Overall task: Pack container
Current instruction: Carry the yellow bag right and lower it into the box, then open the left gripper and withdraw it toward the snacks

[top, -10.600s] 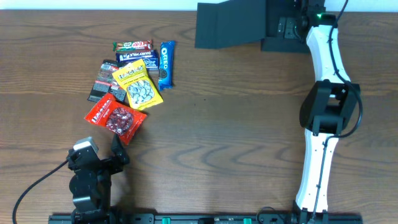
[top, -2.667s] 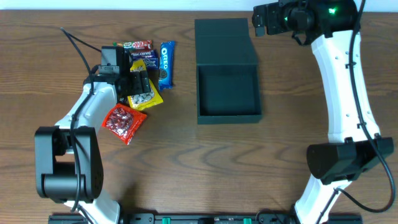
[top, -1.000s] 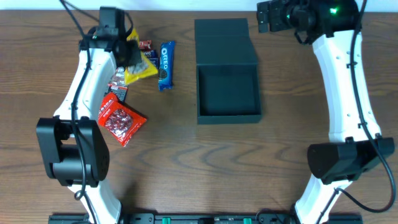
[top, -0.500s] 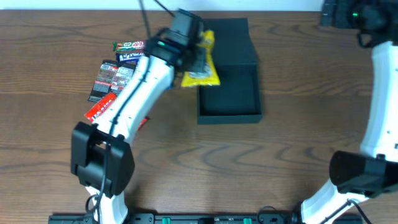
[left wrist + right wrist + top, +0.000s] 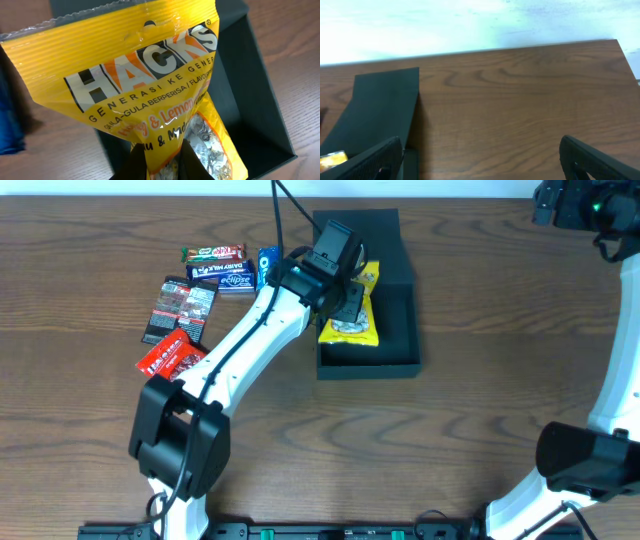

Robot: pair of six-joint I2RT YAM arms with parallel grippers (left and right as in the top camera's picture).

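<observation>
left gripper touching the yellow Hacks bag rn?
Touching. Left wrist view shows the left gripper pinching the yellow Hacks bag between its fingers, above the open container.

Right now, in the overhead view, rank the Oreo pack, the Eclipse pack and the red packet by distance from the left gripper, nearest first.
1. Oreo pack: just left of the left gripper, partly hidden by the arm.
2. Eclipse pack: farther left, in the snack cluster.
3. red packet: farthest, lower left.
</observation>
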